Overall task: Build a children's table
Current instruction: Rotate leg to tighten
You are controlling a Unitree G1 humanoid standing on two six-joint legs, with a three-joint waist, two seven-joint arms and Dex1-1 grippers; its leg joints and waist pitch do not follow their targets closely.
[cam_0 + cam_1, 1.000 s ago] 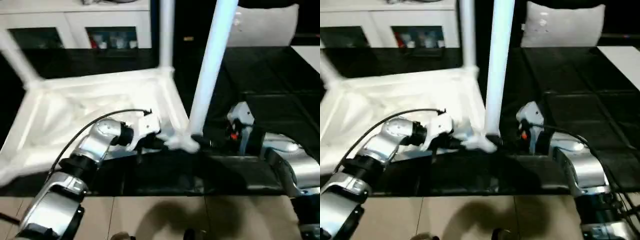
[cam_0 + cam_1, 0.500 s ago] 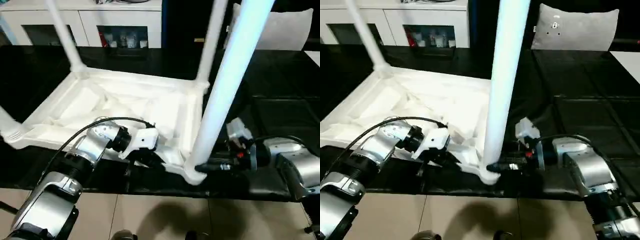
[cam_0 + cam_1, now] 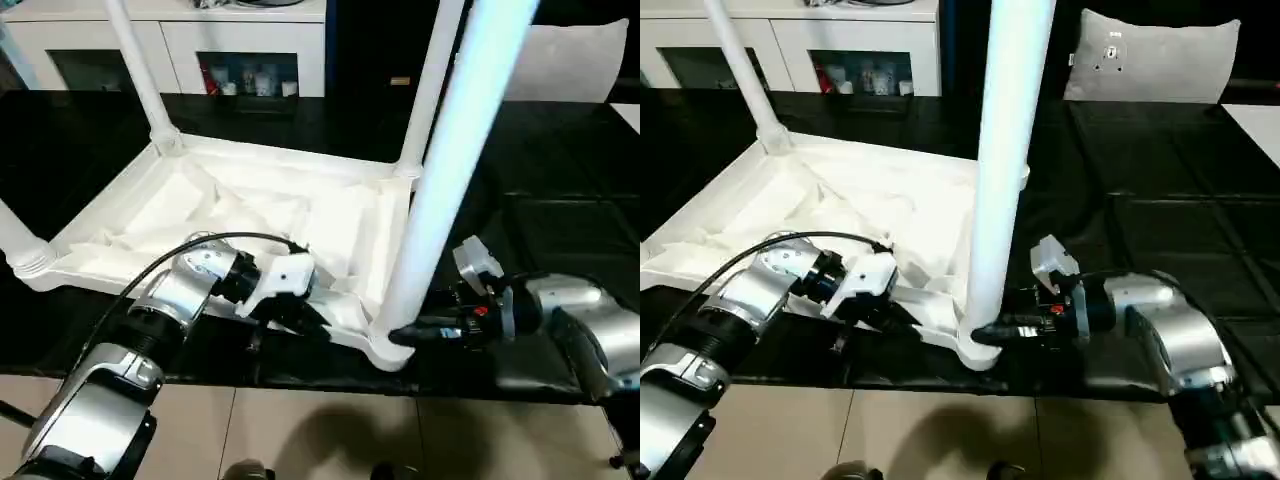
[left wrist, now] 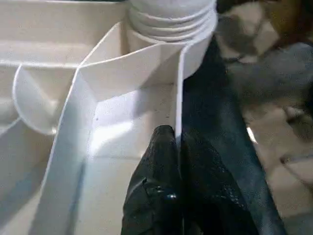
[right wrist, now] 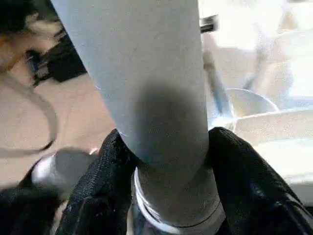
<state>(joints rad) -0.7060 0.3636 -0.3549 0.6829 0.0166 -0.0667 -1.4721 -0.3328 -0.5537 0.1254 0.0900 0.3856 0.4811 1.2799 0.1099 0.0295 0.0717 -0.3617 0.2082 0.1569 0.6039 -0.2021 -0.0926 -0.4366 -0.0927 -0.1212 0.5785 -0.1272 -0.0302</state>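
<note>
**Fourth leg gripped at its socket, tabletop pinned by the rim**

On the black work surface (image 3: 560,210) lies the children's table (image 3: 250,215), upside down with its ribbed underside showing. Three legs stand at the other corners: far left (image 3: 135,70), far right (image 3: 432,80) and near left (image 3: 15,240). At the near right corner rises the fourth leg (image 3: 450,170), its base sitting at the corner socket (image 3: 385,345) close to the surface's front edge.

From the side, the right gripper (image 3: 405,334) clasps this leg just above the socket, its black fingers (image 5: 247,176) pressed to either side of the round shaft. Smaller in the scene, the left gripper (image 4: 176,142) is pinched tight on the thin upright wall of the tabletop rim (image 4: 178,88) near that same corner.

Risks, as I judge them: the smooth tapered shaft could slip between the fingers if turned. Should the leg lean while being seated, it may jam in the socket. With the corner so near the edge, a sideways push could drag the table off.
</note>
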